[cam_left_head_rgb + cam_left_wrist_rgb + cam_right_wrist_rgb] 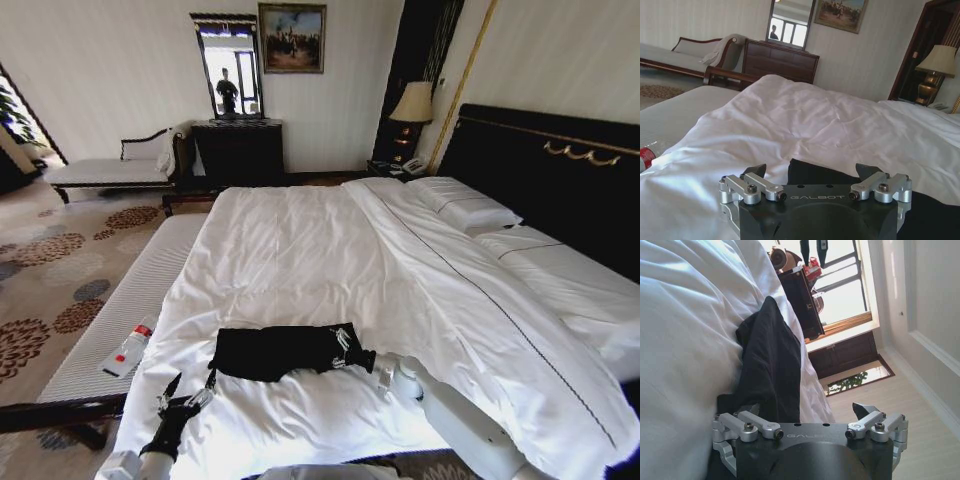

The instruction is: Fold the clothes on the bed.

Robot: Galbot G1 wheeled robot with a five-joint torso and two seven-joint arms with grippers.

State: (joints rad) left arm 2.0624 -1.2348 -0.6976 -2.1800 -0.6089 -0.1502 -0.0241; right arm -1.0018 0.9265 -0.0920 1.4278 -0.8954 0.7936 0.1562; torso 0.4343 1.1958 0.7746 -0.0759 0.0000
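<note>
Both grippers sit over the near side of the bed (pixel 300 250), one at each end of the black T-shirt (pixel 280 350). The right gripper (pixel 345 348) is at the shirt's right end, touching the cloth. In its wrist view its fingers are spread wide: one finger (pixel 752 409) lies against the dark fabric (pixel 772 365), the other stands clear in the air, so it is open at the edge and not clamped on anything.

The left gripper (pixel 178 395) hangs just off the shirt's near left corner, over white duvet, apart from the cloth. Its fingers (pixel 756 171) are also wide apart, with the shirt's edge (pixel 820 175) lying just ahead of them, between the tips as the wrist camera looks.

The shirt lies folded fairly flat in a wide dark rectangle on the duvet, toward the near side and small against the bedding. Its long axis runs left to right across the bed, from one gripper toward the other. The right gripper is already at its end; the left has a short reach forward and toward the right.

A bottle (pixel 130 350) lies on the striped bench (pixel 130 300) beside the bed, well apart from the shirt.
</note>
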